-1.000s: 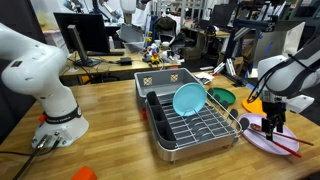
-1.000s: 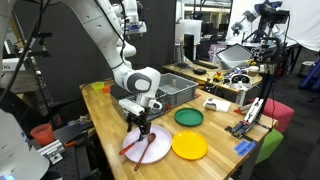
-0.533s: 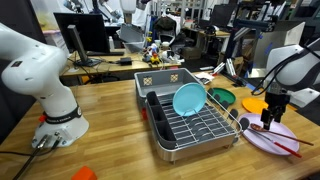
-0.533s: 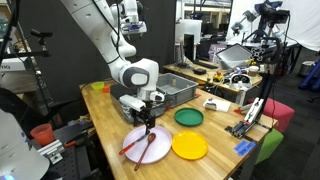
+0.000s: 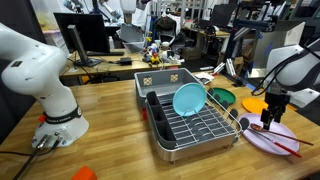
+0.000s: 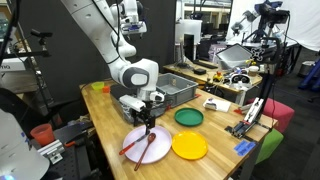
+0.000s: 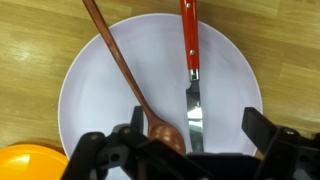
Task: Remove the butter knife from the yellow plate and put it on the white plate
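The butter knife [image 7: 190, 55], with a red handle and a silver blade, lies on the white plate [image 7: 105, 95] next to a wooden spoon [image 7: 122, 72]. My gripper [image 7: 195, 135] hangs open and empty just above the plate, with the knife's blade between its fingers and below them. In both exterior views the gripper [image 5: 270, 121] [image 6: 148, 124] is above the white plate [image 5: 262, 140] [image 6: 160, 152]. The knife shows as a thin red line [image 6: 130, 148]. The yellow plate [image 6: 190, 146] [image 5: 255, 103] [image 7: 25, 165] lies beside the white plate with nothing on it.
A green plate [image 6: 188, 117] [image 5: 222, 97] lies behind the yellow one. A dish rack [image 5: 195, 128] holds an upright teal plate [image 5: 188, 98]. A grey bin [image 6: 180, 90] stands further back. The table edge runs close to the white plate.
The gripper has risen a little from the white plate since one second ago and has held still for the last half second. The knife stays on the plate.
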You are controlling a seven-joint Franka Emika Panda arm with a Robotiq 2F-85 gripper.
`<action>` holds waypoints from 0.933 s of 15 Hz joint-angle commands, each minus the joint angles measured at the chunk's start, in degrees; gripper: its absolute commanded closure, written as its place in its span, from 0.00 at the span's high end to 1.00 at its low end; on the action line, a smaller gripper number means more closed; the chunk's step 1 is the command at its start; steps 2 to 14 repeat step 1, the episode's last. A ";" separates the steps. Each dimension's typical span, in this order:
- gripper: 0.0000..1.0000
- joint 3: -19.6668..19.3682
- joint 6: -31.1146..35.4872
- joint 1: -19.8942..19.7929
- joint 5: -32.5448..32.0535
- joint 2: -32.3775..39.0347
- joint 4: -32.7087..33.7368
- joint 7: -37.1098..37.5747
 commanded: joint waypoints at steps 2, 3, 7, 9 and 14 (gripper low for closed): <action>1.00 0.04 -0.16 -0.02 0.00 0.03 0.14 0.01; 1.00 0.04 -0.16 -0.02 0.00 0.03 0.14 0.01; 1.00 0.04 -0.16 -0.02 0.00 0.03 0.14 0.01; 1.00 0.04 -0.16 -0.02 0.00 0.03 0.14 0.01; 1.00 0.04 -0.16 -0.02 0.00 0.03 0.14 0.01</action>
